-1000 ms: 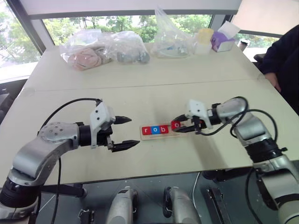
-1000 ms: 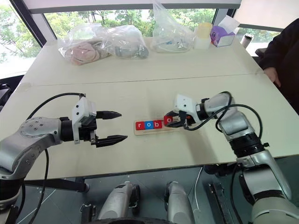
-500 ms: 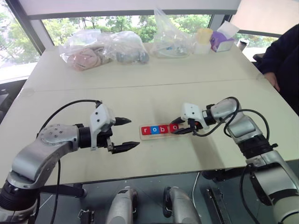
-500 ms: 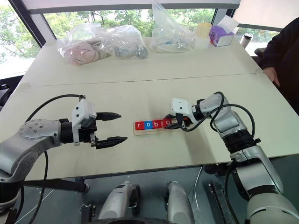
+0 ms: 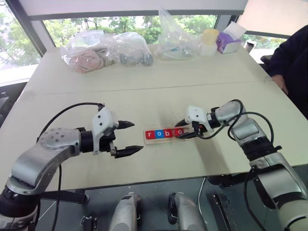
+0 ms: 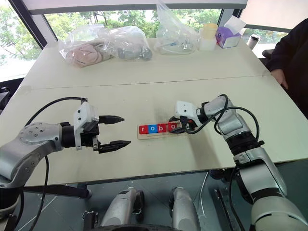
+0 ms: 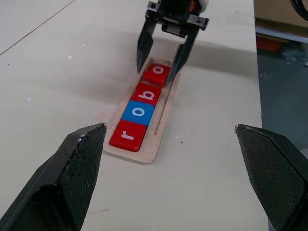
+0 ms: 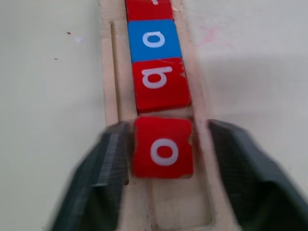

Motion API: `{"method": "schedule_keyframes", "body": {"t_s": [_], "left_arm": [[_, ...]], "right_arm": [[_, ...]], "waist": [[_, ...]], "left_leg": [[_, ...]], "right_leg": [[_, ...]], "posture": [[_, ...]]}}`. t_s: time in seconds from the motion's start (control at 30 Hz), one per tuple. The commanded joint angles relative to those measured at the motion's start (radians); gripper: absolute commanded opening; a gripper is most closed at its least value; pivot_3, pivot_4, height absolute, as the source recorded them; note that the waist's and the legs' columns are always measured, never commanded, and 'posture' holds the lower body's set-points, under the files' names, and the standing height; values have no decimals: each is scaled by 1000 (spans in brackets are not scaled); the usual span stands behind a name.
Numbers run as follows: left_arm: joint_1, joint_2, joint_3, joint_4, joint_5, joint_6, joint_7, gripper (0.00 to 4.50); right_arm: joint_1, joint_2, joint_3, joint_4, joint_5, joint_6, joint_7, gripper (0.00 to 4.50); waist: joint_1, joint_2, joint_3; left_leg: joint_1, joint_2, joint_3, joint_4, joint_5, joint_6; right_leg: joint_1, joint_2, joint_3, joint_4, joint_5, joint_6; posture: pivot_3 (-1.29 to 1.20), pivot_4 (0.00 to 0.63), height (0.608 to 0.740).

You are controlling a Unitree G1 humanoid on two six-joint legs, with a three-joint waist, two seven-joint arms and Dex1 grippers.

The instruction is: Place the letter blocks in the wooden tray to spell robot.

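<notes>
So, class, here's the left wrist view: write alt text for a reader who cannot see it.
A light wooden tray on a pale table holds four letter tiles in a row: red r, blue o, red b, red o. The right gripper straddles the last tile, jaws apart. The left gripper's open fingers frame the foreground.

wooden tray (image 7: 162,126): pale, matt wood;
letter blocks (image 7: 138,112): smooth, slightly glossy;
fingers (image 7: 67,174): black, finely textured;
table (image 5: 159,96): matt

Three letter blocks (image 7: 139,112), red r, blue o, red b, flat in the wooden tray (image 7: 163,126)
</notes>
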Motion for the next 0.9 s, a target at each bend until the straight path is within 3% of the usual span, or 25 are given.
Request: {"method": "schedule_keyframes", "body": {"t_s": [0.03, 0.6, 0.9], "left_arm": [[-4, 9, 35, -29, -13, -7, 1, 4500], [-7, 5, 30, -31, -14, -9, 7, 4500], [-9, 6, 27, -33, -13, -7, 7, 4500]], "right_arm": [[-33, 7, -9, 0, 0, -14, 4, 4446], [-4, -36, -58, -62, 20, 32, -15, 4446], [-16, -21, -48, 3, -15, -16, -61, 4446]], "waist": [[0, 0, 0], [0, 0, 0], [0, 0, 0]], "left_leg": [[0, 0, 0, 0, 0, 0], [0, 0, 0, 0, 0, -1], [0, 0, 0, 0, 1, -1]], "right_leg": [[0, 0, 0, 0, 0, 0], [0, 0, 0, 0, 0, 0], [0, 0, 0, 1, 0, 0]], "posture": [[0, 150, 725], [0, 150, 725], [0, 150, 725]]}}
